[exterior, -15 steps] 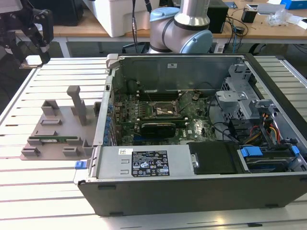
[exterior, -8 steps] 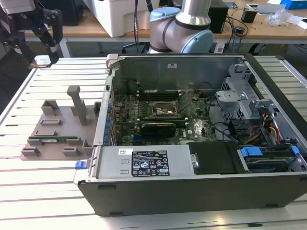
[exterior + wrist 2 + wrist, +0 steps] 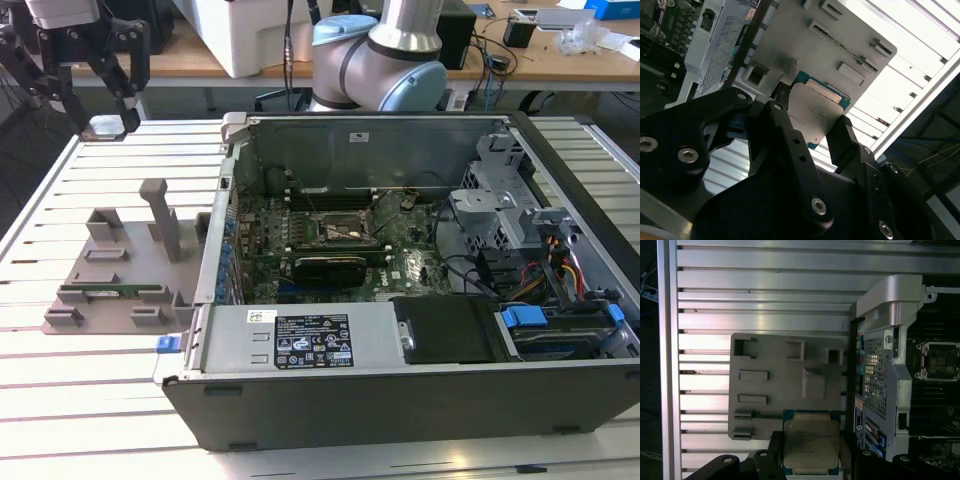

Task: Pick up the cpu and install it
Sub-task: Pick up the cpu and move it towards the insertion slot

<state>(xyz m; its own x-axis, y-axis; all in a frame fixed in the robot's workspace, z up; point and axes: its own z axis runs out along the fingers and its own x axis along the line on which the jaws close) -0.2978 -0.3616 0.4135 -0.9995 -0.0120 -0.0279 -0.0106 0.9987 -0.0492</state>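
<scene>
Item 1. Pincer (image 3: 98,118): at the exterior view's left, raised clear of the slatted aluminium table (image 3: 100,400). I see its fingers (image 3: 840,135) closed part-way, one against each opposite edge of the cpu (image 3: 811,442).

Item 2. Cpu: held flat between the fingertips and off every surface, with its silver-grey top showing in both wrist views.

Item 3. Grey fixture tray (image 3: 110,290): on the table below the pincer, with its upright posts standing.

Item 4. Open computer case (image 3: 400,370): to the exterior view's right of the pincer, just beside the tray.

Item 5. Motherboard socket (image 3: 335,228): inside the case, well apart from the pincer.
</scene>
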